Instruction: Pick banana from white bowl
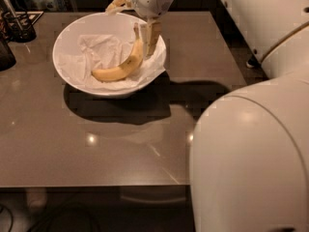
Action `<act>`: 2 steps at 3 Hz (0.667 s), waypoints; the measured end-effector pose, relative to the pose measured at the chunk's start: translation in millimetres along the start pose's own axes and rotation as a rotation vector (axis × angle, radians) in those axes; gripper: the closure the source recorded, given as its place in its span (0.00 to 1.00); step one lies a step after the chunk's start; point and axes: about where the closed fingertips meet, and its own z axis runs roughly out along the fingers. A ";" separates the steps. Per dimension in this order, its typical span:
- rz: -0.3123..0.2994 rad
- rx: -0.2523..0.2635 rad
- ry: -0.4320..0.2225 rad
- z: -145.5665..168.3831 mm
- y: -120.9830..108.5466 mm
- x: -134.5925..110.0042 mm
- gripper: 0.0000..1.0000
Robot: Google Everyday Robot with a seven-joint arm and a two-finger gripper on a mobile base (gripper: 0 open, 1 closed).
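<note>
Both jaws of the gripper (146, 38), widely parted, straddle the banana (120, 67) tip inside the white bowl (59, 45).

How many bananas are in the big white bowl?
1. The banana lies on crumpled paper in the white bowl, with the gripper at its far end. More could hide under the paper.

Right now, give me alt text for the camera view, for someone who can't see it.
A robot gripper hangs over the right side of a white bowl, beside the upper end of a banana lying on crumpled paper. The bowl sits on a brown table; the robot's white arm fills the right foreground.
</note>
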 end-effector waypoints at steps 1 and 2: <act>0.003 -0.035 -0.029 14.0 -7.6 3.5 0.25; 0.020 -0.075 -0.045 29.9 -8.5 8.8 0.31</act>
